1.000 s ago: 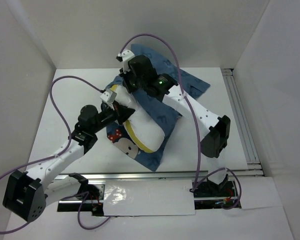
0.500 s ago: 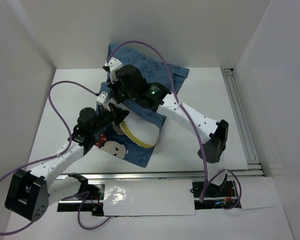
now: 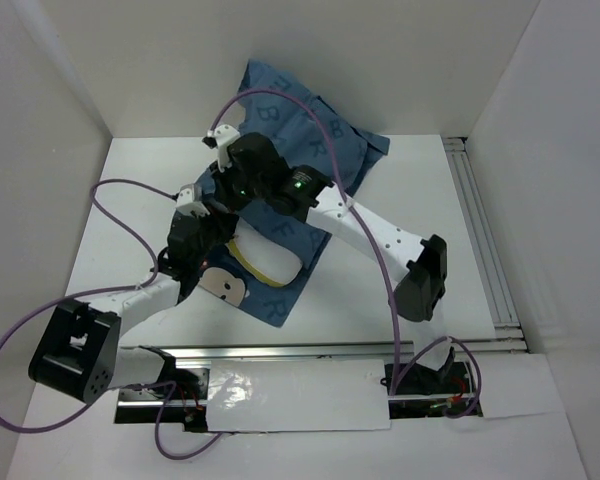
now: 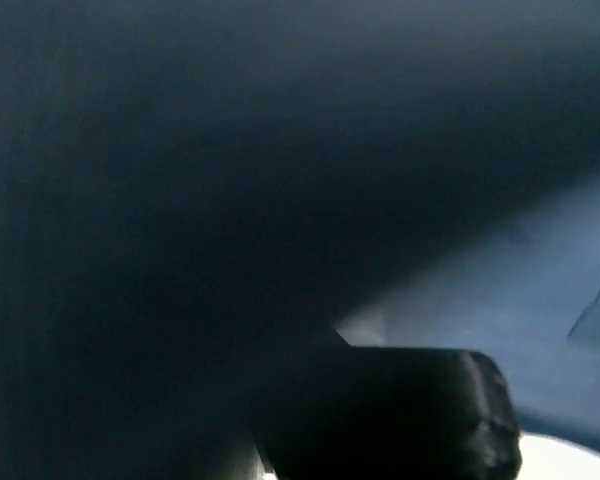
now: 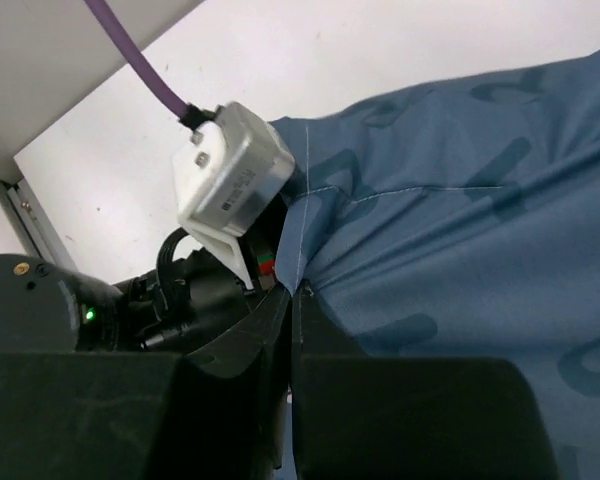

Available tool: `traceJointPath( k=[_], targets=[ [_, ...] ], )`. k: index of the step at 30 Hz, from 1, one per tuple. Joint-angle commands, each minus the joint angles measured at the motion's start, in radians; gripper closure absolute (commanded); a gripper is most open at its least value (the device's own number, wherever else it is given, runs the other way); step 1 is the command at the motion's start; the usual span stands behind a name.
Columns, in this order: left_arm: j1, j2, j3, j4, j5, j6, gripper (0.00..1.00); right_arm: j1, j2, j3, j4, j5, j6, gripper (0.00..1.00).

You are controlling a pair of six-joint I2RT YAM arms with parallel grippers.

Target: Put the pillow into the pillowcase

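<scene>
From above, the right gripper (image 3: 215, 188) reaches to the left half of the tabletop (image 3: 430, 200), toward its far edge, and sits on the upper hem of the pillowcase (image 3: 300, 120). The left gripper (image 3: 202, 222) is just beside it on the near-left, with its tips lost under the fabric. The case lies aslant. Its long axis runs from the middle of the far edge, where its closed end rides up the back wall, down toward the near-left. The pillow (image 3: 265, 262) is mostly sheathed, and only a white bulge with its yellow trim shows at the near end. That bulge lies near-right of both grippers, with blue cloth under it. The right gripper is the nearer one to the hem. I judge that the hem must travel along the long axis toward the near edge to cover what is left.

The left wrist view is almost all dark fabric close against the lens. One black finger (image 4: 400, 400) shows and paler blue pillowcase (image 4: 520, 300) lies to the right. This suggests the gripper is inside the case mouth, but I cannot tell whether it is parted or clenched.

In the right wrist view, the right gripper (image 5: 294, 300) is clamped tight on a stitched fold of the pillowcase (image 5: 460, 220). The left arm's wrist camera (image 5: 230, 180) is touching or nearly touching that same hem.
</scene>
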Motion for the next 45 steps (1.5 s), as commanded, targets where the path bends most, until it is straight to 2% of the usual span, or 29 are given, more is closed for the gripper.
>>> traceJointPath(
  k=[1, 2, 3, 5, 6, 7, 10, 13, 14, 16, 17, 18, 20, 21, 25, 28, 29, 32, 34, 36, 39, 40, 42, 43, 45],
  targets=[
    [0.016, 0.048, 0.003, 0.216, -0.188, -0.081, 1.00, 0.007, 0.046, 0.015, 0.050, -0.216, 0.091, 0.92],
    [0.016, 0.057, 0.003, 0.190, -0.174, -0.091, 1.00, -0.008, 0.060, 0.015, 0.050, -0.230, 0.091, 0.88],
    [0.025, 0.057, 0.016, 0.158, -0.174, -0.092, 0.99, -0.009, 0.074, 0.025, 0.050, -0.230, 0.091, 0.88],
    [0.025, 0.066, 0.052, 0.034, -0.161, -0.108, 0.75, -0.044, 0.116, 0.047, 0.026, -0.230, 0.100, 0.83],
    [0.025, 0.066, 0.064, -0.006, -0.161, -0.108, 0.53, -0.054, 0.126, 0.047, 0.026, -0.230, 0.100, 0.73],
    [0.025, 0.066, 0.084, -0.046, -0.145, -0.108, 0.45, -0.065, 0.137, 0.056, 0.012, -0.230, 0.100, 0.71],
    [0.025, 0.066, 0.099, -0.199, -0.124, -0.108, 0.40, -0.114, 0.149, 0.033, 0.000, -0.240, 0.091, 0.47],
    [0.034, 0.023, 0.079, -0.302, -0.133, -0.131, 0.40, -0.165, 0.102, -0.057, 0.021, -0.240, 0.091, 0.43],
    [0.034, -0.013, 0.058, -0.319, -0.133, -0.131, 0.38, -0.177, 0.052, -0.091, 0.053, -0.228, 0.091, 0.36],
    [0.034, -0.052, 0.049, -0.373, -0.092, -0.131, 0.32, -0.214, -0.010, -0.218, 0.095, -0.198, 0.102, 0.35],
    [0.034, -0.085, 0.039, -0.388, -0.066, -0.109, 0.02, -0.240, -0.081, -0.267, 0.147, -0.162, 0.102, 0.32],
    [0.043, -0.098, 0.039, -0.402, -0.029, -0.089, 0.00, -0.252, -0.116, -0.365, 0.171, -0.139, 0.102, 0.29],
    [0.043, -0.107, 0.048, -0.463, 0.051, -0.079, 0.00, -0.283, -0.204, -0.450, 0.214, -0.067, 0.125, 0.25],
    [0.043, -0.116, 0.049, -0.483, 0.072, -0.069, 0.00, -0.320, -0.222, -0.506, 0.243, -0.050, 0.125, 0.20],
    [0.043, -0.116, 0.032, -0.485, 0.148, -0.069, 0.00, -0.427, -0.196, -0.484, 0.233, 0.081, 0.099, 0.11],
    [0.034, -0.087, 0.013, -0.442, 0.169, -0.078, 0.07, -0.501, -0.076, -0.406, 0.273, 0.144, 0.001, 0.08],
    [0.034, -0.072, 0.013, -0.442, 0.160, -0.069, 0.13, -0.513, -0.032, -0.369, 0.273, 0.165, -0.040, 0.07],
    [0.034, 0.003, 0.061, -0.484, 0.151, -0.059, 0.22, -0.558, 0.230, -0.196, 0.273, 0.222, -0.114, 0.07],
    [0.043, 0.055, 0.072, -0.484, 0.163, -0.049, 0.25, -0.567, 0.325, -0.073, 0.227, 0.222, -0.127, 0.09],
    [0.053, 0.088, 0.096, -0.484, 0.174, -0.049, 0.26, -0.576, 0.413, -0.034, 0.184, 0.211, -0.127, 0.13],
    [0.072, 0.167, 0.157, -0.464, 0.183, 0.000, 0.26, -0.576, 0.367, -0.176, 0.204, 0.222, -0.059, 0.13],
    [0.073, 0.192, 0.185, -0.464, 0.183, 0.013, 0.26, -0.576, 0.335, -0.308, 0.227, 0.222, -0.030, 0.13],
    [0.073, 0.275, 0.278, -0.505, 0.183, 0.042, 0.26, -0.576, 0.210, -0.455, 0.253, 0.222, 0.049, 0.12],
    [0.073, 0.301, 0.307, -0.505, 0.183, 0.042, 0.26, -0.585, 0.161, -0.599, 0.262, 0.222, 0.083, 0.12],
    [0.082, 0.374, 0.360, -0.516, 0.221, 0.063, 0.27, -0.585, 0.059, -0.736, 0.276, 0.211, 0.143, 0.12]
  ],
)
